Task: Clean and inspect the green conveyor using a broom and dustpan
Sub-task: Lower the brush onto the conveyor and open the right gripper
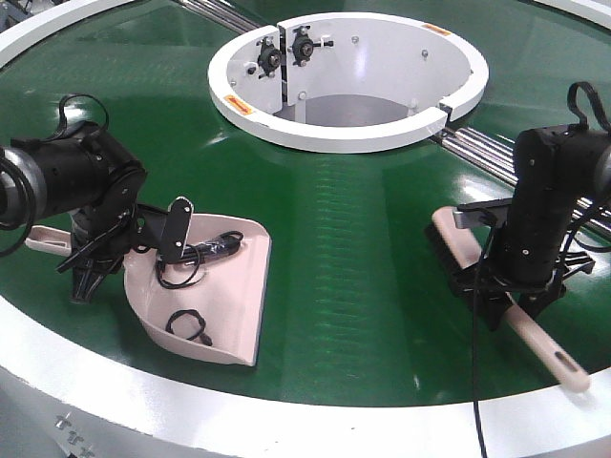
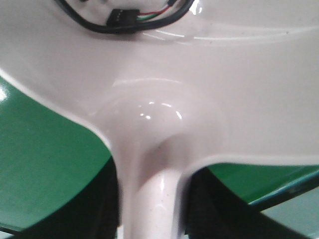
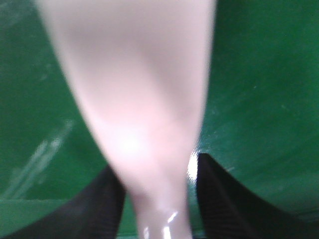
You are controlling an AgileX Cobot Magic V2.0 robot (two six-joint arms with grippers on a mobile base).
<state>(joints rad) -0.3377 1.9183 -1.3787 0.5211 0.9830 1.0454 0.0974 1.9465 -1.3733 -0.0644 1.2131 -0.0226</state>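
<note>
We see the green conveyor as dark green with faint paler stripes. Its outer rim at the near edge and its central collar are white, the collar bearing small orange labels. The dustpan on the left is pale pink, with black cables in it. The broom on the right is the same pink, its bristles black.

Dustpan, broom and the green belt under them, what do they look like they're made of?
The dustpan looks like moulded pale pink plastic, glossy: sharp highlights show on its neck in the left wrist view. The broom seems the same plastic, with black bristles, fibre unclear. The green conveyor looks like glossy rubber or PVC, reflecting light; which, I cannot tell.
</note>
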